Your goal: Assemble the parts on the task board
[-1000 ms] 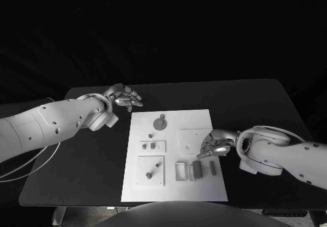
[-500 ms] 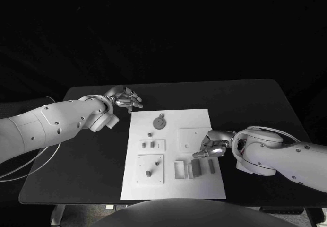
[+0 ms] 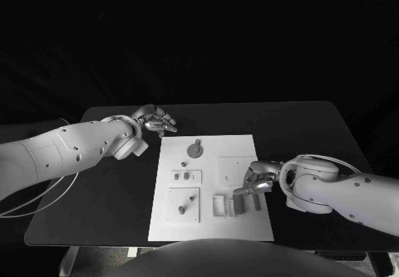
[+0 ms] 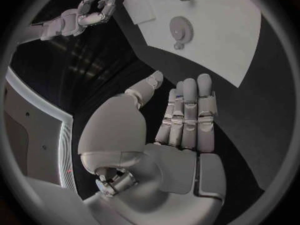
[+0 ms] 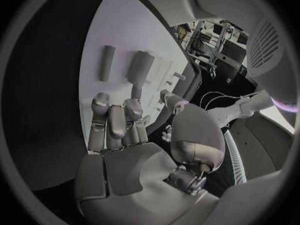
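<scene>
The white task board (image 3: 212,231) lies mid-table, also seen in the left wrist view (image 4: 237,45). On it lie a grey gear (image 3: 194,150) (image 4: 181,27), small pegs (image 3: 184,176) and grey bars (image 3: 239,203) (image 5: 140,67). My left hand (image 3: 154,121) (image 4: 181,130) hovers off the board's far left corner, fingers straight and apart from the thumb, holding nothing. My right hand (image 3: 256,180) (image 5: 125,130) hangs over the board's right edge just above the bars, fingers curled. A slim grey piece (image 5: 136,90) shows at its fingertips; whether it is pinched is unclear.
The black table (image 3: 316,133) extends well beyond the board on all sides but the near one. White slotted holders (image 3: 219,206) sit beside the bars, and a raised white square (image 3: 233,168) lies just left of my right hand.
My right hand has crept slightly left and nearer, toward the bars. The left hand stays at the board's far corner, turned a little.
</scene>
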Robot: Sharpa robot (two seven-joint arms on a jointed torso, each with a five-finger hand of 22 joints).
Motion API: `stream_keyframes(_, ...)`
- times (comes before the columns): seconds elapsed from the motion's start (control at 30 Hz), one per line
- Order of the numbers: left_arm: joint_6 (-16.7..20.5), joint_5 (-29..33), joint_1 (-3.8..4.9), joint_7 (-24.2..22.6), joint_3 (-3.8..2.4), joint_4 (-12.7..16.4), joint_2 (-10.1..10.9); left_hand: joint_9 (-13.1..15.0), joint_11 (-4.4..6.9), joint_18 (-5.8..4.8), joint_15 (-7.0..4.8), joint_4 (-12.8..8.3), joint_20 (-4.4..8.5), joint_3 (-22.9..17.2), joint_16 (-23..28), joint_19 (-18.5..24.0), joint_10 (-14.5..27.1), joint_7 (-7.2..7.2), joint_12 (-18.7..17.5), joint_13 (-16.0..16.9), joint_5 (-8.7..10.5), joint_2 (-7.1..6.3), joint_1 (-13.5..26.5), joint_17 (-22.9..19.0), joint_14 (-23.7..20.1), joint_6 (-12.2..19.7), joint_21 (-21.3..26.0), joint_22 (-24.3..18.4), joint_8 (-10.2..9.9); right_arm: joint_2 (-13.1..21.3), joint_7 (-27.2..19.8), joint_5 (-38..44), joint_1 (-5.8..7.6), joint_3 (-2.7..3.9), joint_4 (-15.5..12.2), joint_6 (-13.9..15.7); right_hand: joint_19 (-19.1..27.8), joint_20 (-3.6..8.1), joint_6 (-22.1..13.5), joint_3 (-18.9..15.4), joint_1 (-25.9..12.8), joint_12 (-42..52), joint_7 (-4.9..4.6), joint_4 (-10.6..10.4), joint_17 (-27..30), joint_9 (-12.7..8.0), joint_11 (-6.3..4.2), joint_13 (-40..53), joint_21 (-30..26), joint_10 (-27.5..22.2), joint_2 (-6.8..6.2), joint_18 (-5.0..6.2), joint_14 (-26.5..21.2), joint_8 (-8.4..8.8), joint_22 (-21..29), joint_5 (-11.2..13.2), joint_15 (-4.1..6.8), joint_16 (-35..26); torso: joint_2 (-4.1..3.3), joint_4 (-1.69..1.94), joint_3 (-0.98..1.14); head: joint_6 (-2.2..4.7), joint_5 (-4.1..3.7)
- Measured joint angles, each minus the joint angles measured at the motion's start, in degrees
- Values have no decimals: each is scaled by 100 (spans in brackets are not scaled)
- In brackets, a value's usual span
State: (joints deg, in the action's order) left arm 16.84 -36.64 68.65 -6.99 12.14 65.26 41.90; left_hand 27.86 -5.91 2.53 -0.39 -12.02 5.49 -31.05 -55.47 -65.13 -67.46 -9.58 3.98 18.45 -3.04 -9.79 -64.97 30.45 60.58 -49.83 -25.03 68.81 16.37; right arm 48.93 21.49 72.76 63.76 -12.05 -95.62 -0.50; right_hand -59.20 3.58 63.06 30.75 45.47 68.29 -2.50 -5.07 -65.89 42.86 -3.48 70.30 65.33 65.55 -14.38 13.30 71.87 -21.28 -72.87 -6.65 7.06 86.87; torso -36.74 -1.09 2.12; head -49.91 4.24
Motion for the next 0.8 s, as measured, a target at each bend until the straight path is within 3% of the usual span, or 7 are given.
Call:
stream_keyframes(0.4, -1, 22, 0, 0, 6, 27, 14, 0, 1, 0, 0, 0, -9, 0, 0, 8, 0, 0, 0, 0, 0, 6, 6, 5, 0, 0, 0, 0, 0, -158, 266, 201, -24, -166, 145, -429, 14, 11, -1, -61, -59, -107, 2, -159, 183, 41, 7, -176, -1, -140, -17, 6, -1, 33, 8, 200, 42, 0, 24, -2, -16, -9, 3)
stream_keyframes(0.57, -3, 26, 0, 0, 6, 60, 15, -5, 1, 0, 0, 0, -9, 0, 0, 9, 0, 0, 0, 0, 0, 6, 6, 8, 0, 0, 0, 5, 0, -241, 361, 281, -122, -175, 212, -447, 15, 11, -30, -40, -59, -107, -27, -198, 256, 46, 17, -200, -28, -151, -17, 6, -48, 81, 14, 200, 78, 0, 21, -2, -19, -9, 3)
stream_keyframes(0.77, -9, 29, 0, 0, 6, 95, 24, -5, 2, 0, 0, 0, -9, 0, 0, 9, 0, -1, 0, 1, 0, 7, 6, 10, 0, 2, 0, 4, 0, -367, 440, 360, -205, -175, 274, -418, 59, -13, -75, -61, -20, -147, -51, -237, 400, 48, 62, -239, -51, -210, -56, 7, -183, 134, 22, 212, 45, 0, 19, 0, -18, -9, 19)
stream_keyframes(0.8, -10, 30, 0, 1, 6, 95, 26, -5, 2, 0, 0, 0, -9, 0, 0, 9, 0, -12, 0, 1, 0, 7, 6, 10, 0, 12, 0, 4, 0, -390, 449, 363, -209, -175, 275, -409, 78, -30, -97, -72, -22, -160, -72, -283, 432, 48, 78, -251, -75, -234, -119, 6, -224, 174, 26, 267, 48, 0, 18, 1, -18, -9, 21)
